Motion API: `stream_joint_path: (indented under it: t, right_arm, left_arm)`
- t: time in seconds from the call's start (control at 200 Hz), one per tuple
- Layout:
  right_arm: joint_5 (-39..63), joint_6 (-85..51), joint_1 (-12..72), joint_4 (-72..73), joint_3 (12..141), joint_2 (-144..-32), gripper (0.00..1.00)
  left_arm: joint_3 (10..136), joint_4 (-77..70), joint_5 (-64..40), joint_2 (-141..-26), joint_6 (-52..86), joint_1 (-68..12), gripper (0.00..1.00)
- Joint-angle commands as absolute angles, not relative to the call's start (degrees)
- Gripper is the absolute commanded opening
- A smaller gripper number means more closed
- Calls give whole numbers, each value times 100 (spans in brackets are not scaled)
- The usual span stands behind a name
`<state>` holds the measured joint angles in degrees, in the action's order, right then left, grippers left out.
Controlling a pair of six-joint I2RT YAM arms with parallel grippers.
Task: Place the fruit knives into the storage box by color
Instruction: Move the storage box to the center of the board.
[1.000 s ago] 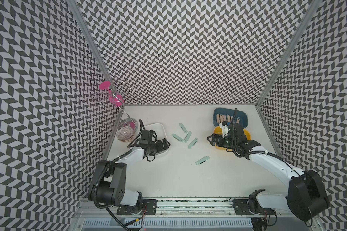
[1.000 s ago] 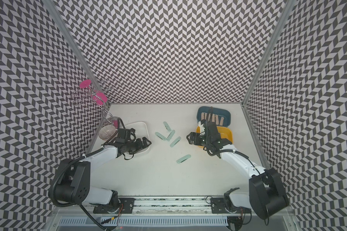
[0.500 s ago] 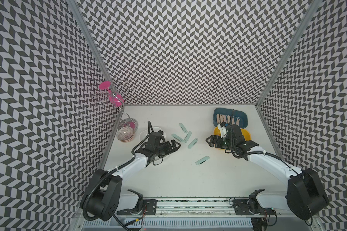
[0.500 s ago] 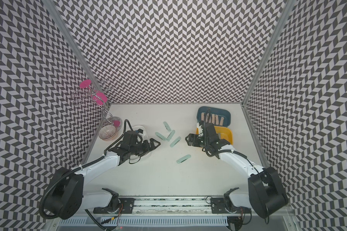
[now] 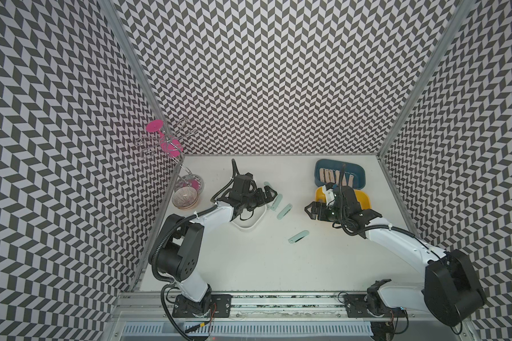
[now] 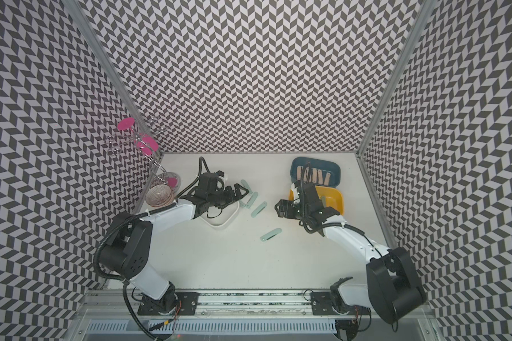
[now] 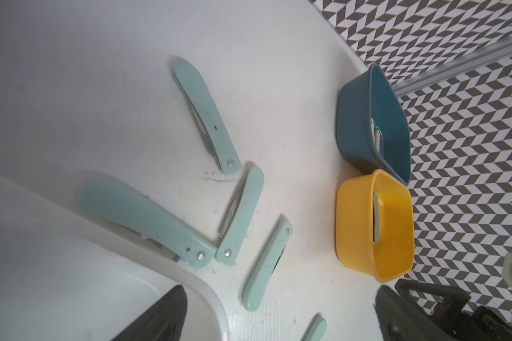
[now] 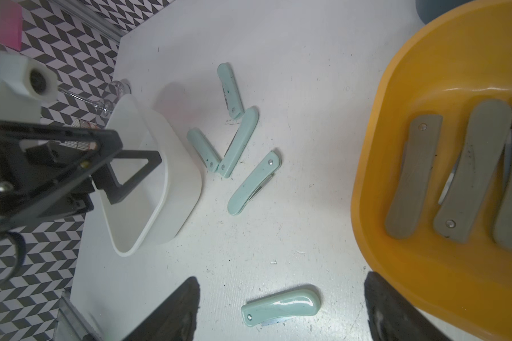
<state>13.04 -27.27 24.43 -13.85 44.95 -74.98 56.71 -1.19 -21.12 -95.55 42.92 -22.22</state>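
Now the left gripper (image 5: 269, 197) gapes wide beside pale mint flat fruit knives (image 5: 284, 210); right gripper (image 5: 309, 210), wide too, beside a yellow plastic tub (image 5: 363, 198).

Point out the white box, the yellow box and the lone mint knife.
white box (image 8: 185, 189), right wrist view, outer wall.
yellow box (image 7: 356, 224), left wrist view, outer wall.
lone mint knife (image 8: 281, 305), right wrist view, mid handle.
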Motion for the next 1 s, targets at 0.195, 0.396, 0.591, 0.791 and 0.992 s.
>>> stream_joint_path:
  t: [0.195, 0.396, 0.591, 0.791, 0.992]
  right_arm:
    - [1176, -2703, 2511, -1226, 4423, -7299, 85]
    - [1244, -2729, 2537, -1078, 4359, -7373, 85]
    - [1283, -2794, 2607, -917, 4268, -7442, 85]
    - [1309, -2852, 2704, -763, 4119, -7515, 85]
    - [1291, -2887, 2802, -678, 4002, -7555, 85]
  left_arm:
    - [5609, 243, -1602, -9517, 3972, -1202, 100]
    - [5020, 343, -1628, -9043, 3859, -685, 100]
    - [4414, 478, -1731, -8531, 3797, -304, 100]
    - [3847, 608, -1805, -7733, 3975, -167, 100]
    - [3144, 604, -1873, -6910, 4375, -175, 100]
